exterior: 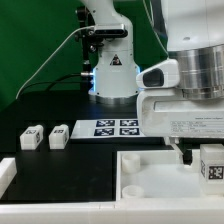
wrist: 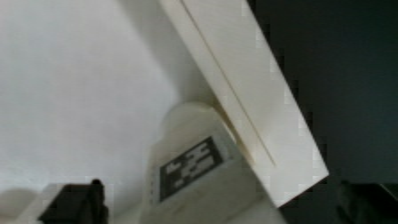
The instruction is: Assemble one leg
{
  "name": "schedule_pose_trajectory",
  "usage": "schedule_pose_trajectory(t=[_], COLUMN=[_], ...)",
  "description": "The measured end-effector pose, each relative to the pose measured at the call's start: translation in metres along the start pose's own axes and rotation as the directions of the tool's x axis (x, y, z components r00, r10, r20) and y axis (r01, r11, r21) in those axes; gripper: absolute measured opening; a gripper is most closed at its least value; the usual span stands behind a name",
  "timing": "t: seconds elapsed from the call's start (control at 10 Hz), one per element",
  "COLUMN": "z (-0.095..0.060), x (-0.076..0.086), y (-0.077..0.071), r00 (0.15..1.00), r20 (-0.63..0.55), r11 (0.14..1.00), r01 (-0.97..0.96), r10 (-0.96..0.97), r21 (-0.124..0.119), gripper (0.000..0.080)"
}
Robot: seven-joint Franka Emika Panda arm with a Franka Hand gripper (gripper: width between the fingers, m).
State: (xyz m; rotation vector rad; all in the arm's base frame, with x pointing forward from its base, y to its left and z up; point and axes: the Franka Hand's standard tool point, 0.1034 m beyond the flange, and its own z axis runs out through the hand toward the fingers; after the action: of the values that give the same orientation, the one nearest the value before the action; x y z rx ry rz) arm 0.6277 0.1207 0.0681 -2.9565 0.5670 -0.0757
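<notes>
A leg [exterior: 212, 164], a small white block with a black-and-white marker, stands at the exterior view's right, over the right corner of the large white tray [exterior: 150, 172]. My gripper [exterior: 203, 157] hangs over it with one dark finger [exterior: 181, 151] just left of the leg. In the wrist view the leg [wrist: 192, 150] lies against the tray's wall [wrist: 246, 95]. My gripper [wrist: 214, 206] is open. Its fingertips [wrist: 71, 203] stand wide apart on either side of the leg, not touching it. Two more legs [exterior: 30, 136] [exterior: 58, 135] lie on the black table at the left.
The marker board [exterior: 115, 127] lies in the middle of the table in front of the arm's base [exterior: 112, 75]. A white part's edge [exterior: 5, 178] shows at the lower left. A green backdrop stands behind.
</notes>
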Motion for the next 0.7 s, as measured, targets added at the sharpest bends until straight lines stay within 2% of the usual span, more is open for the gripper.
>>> schedule_pose_trajectory(t=[0.1, 0.2, 0.4, 0.5, 0.6, 0.7], z=[-0.0039, -0.0062, -0.0049, -0.0049, -0.0047, -0.0045], x=[0.0023, 0.0046, 0.0045, 0.0046, 0.004, 0.0038], y=[-0.0033, -0.0049, -0.0032, -0.003, -0.0039, -0.004], r00=[0.974, 0.945, 0.959, 0.958, 0.98, 0.992], r20=[-0.001, 0.001, 0.0, 0.0, -0.004, -0.008], r11=[0.974, 0.943, 0.957, 0.957, 0.978, 0.991], r01=[0.224, 0.326, 0.284, 0.285, 0.2, 0.123], r10=[-0.224, -0.327, -0.284, -0.286, -0.201, -0.123], r21=[-0.042, -0.06, -0.06, -0.061, -0.055, -0.053], gripper=[0.0649, 0.0649, 0.0649, 0.0521, 0.0385, 0.0385])
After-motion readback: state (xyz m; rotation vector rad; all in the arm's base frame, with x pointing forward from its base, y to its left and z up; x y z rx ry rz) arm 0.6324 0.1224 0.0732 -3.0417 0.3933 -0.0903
